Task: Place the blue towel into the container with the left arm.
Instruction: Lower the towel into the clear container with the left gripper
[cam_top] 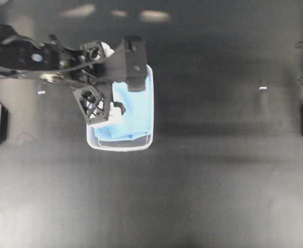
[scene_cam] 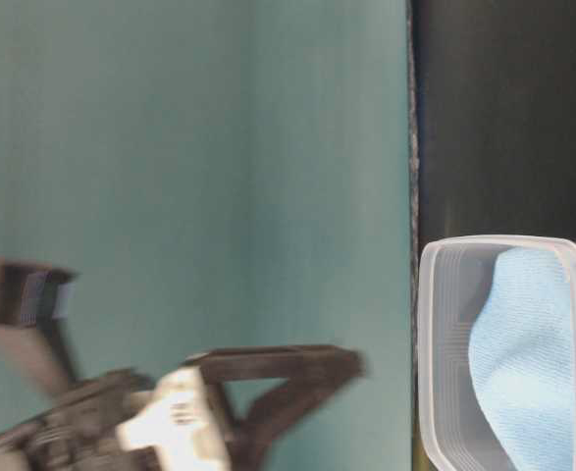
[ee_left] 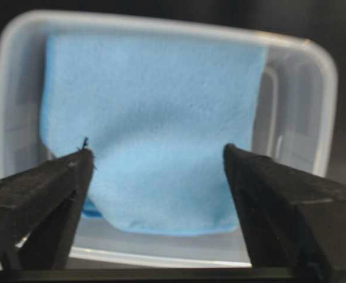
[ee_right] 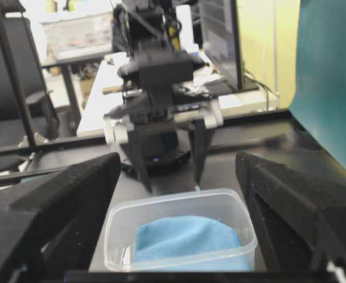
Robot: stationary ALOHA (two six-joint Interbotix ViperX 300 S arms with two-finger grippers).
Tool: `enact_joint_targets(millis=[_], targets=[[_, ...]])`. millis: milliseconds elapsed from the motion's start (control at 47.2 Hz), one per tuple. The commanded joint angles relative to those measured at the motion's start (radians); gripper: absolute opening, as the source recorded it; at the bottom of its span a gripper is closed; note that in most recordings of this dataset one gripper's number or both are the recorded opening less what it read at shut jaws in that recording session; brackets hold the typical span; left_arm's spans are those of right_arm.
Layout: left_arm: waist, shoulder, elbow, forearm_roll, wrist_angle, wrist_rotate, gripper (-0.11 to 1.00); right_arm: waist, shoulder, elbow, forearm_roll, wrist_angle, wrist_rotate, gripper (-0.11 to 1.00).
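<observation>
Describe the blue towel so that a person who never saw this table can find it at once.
On the black table, look left of the middle, under the left gripper, for the clear plastic container. The blue towel lies inside it. It is the only soft, sky-blue thing; everything around it is black or transparent.

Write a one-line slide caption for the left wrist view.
Open left gripper above the blue towel lying inside the clear container.

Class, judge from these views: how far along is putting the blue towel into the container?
Done: the blue towel lies inside the container. In hand: nothing; the left gripper is open above it. Left: only drawing the left arm away.
</observation>
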Motion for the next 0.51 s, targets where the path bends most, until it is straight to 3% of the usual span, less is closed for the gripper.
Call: enact_joint_targets(millis=[0,190,487], targets=[[-0.012,-0.1,-0.026,0.003,-0.017,0.0,0.82,0.0,0.011,-0.006,0.003,-0.009,0.0,0.77],[-0.048,-0.288,0.04,0.003,-0.135,-0.005,0.84,0.0,-0.005,-0.012,0.005,-0.018,-0.003,0.76],[-0.037,-0.589,0.307,0.003,-0.485,-0.029,0.83,0.0,-0.021,-0.006,0.003,-0.008,0.002,0.76]])
